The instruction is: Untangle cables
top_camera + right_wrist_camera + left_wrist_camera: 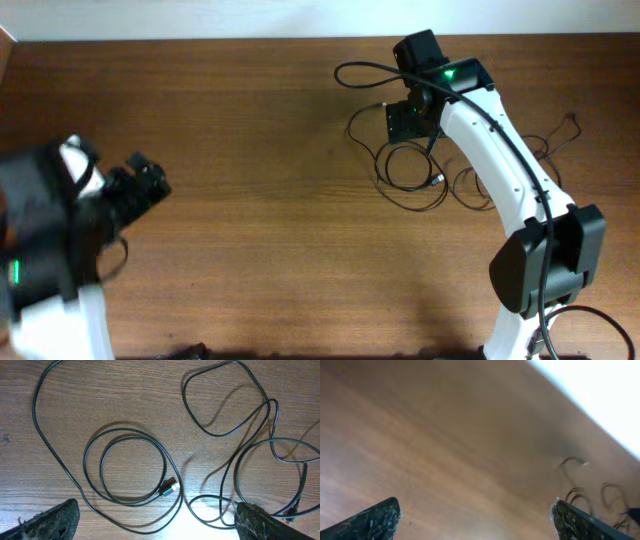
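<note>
Cables (437, 182) are lying on the right half of the wooden tabletop (250, 150), toward its far edge and directly beneath the right arm (500, 150). In the overhead view the arm's white link is crossing over them and hiding the middle of the bundle, so only loops on either side are showing.

The right wrist view is giving the clearest look at the cables (165, 467). To the left, a cord is curling into a flat coil of about two turns, ending in one small plug (172, 489), with a long wider loop sweeping around it. To the right, several strands are crossing over one another in a looser snarl. At least two cords are showing, but the exact count cannot be told.

The right pincer (405, 120) is hanging above the cables with its jaws spread wide and nothing between them; in its own camera the pincer (155, 520) is showing two dark fingers (50, 522) at the bottom corners.

The left pincer (150, 180) is sitting well apart at the left side, over bare wood, blurred in the overhead view. Its own view shows the left pincer (475, 525) likewise spread and empty, with the cables (580, 495) as faint curls far off.

One thicker black wire (360, 70) is looping out from the right arm.
</note>
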Tool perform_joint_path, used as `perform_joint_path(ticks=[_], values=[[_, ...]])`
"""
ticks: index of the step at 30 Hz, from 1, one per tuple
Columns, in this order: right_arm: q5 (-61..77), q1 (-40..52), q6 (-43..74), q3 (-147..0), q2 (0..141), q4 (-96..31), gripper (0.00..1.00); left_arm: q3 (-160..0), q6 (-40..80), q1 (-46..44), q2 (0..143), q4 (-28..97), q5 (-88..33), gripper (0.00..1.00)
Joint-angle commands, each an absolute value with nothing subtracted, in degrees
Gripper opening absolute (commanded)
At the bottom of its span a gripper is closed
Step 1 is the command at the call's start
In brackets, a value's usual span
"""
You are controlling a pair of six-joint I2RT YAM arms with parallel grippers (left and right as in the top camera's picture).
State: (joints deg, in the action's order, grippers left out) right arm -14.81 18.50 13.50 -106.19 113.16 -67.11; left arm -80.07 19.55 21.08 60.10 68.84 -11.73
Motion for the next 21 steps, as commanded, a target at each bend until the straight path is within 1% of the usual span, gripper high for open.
perform_joint_path(ticks=[1,4,5,8,9,11,15,16,17,18,21], values=[[-15.5,18.3,13.9,-106.0,113.8,-67.0,0.99,-80.3,20.1,21.4,51.9,68.9,-11.5,0.99],[-15.5,18.3,13.9,-106.0,113.8,-67.0,0.99,-79.6,20.1,20.1,47.0,69.2,-11.5,0.99],[-15.5,18.3,13.9,-106.0,113.8,-67.0,0.99,-79.0,20.1,18.4,46.0,69.2,-11.5,0.99],[-15.5,18.3,13.9,-106.0,113.8,-67.0,0.99,-74.4,20.1,9.5,42.3,69.4,-11.5,0.99],[-15.5,18.3,13.9,-106.0,113.8,-67.0,0.99,-71.4,20.1,7.2,41.2,68.9,-9.3,0.99],[-15.5,18.3,13.9,-106.0,113.8,-67.0,0.99,-65.5,20.1,4.8,38.5,63.4,-7.8,0.99],[-15.5,18.3,13.9,-106.0,113.8,-67.0,0.99,-48.1,20.1,0.1,27.5,31.3,-7.6,0.99],[-15.5,18.3,13.9,-106.0,113.8,-67.0,0.99,-42.7,20.1,-1.2,23.2,21.0,-7.4,0.99],[-15.5,18.3,13.9,-106.0,113.8,-67.0,0.98,-38.2,20.1,-1.9,19.3,13.3,-7.2,0.99],[-15.5,18.3,13.9,-106.0,113.8,-67.0,0.99,-34.1,20.1,-2.4,15.5,7.1,-7.0,0.99],[-15.5,18.3,13.9,-106.0,113.8,-67.0,0.99,-25.1,20.1,-3.2,6.9,-2.2,-4.8,0.99]])
